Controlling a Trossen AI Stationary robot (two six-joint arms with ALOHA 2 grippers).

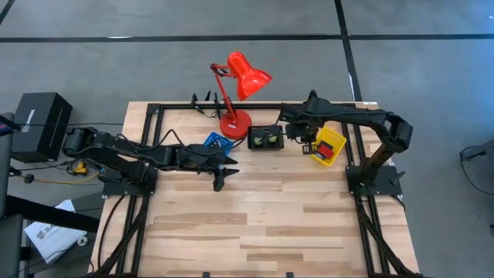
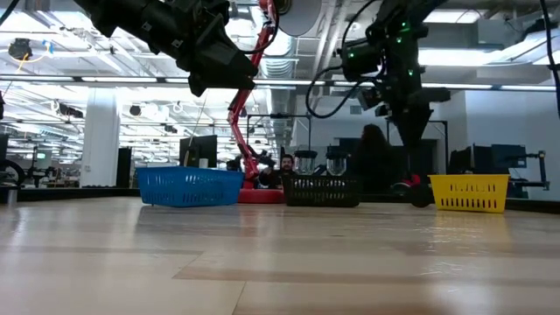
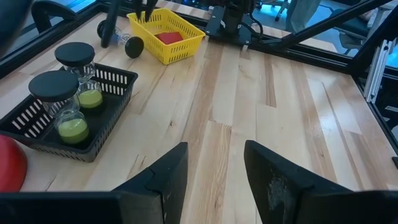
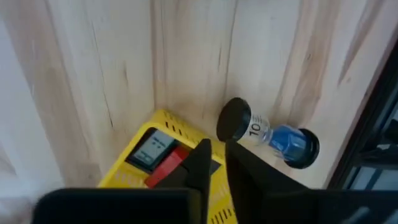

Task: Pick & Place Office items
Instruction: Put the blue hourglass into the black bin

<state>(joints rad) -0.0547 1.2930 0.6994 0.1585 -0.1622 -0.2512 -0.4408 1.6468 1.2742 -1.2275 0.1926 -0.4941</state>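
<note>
Hovering, high view: right gripper (image 1: 307, 144) above yellow bin (image 1: 328, 146) near desk's back right corner; left gripper (image 1: 219, 181) mid-desk, front of blue bin (image 1: 217, 144).
Low view: black bin (image 2: 321, 189) between blue and yellow bins.
Left wrist: fingers (image 3: 166, 180) apart, nothing held.
Right wrist: jaws slightly parted, holding nothing; red block (image 4: 166, 166) in yellow bin; blue sand timer (image 4: 268, 133) lying on desk beside bin.

The high view looks down at a slant on the whole table (image 1: 262, 216). The low view looks level across it. The right wrist view looks down close, the left out across the table, and all four share the yellow bin (image 3: 163, 37).
</note>
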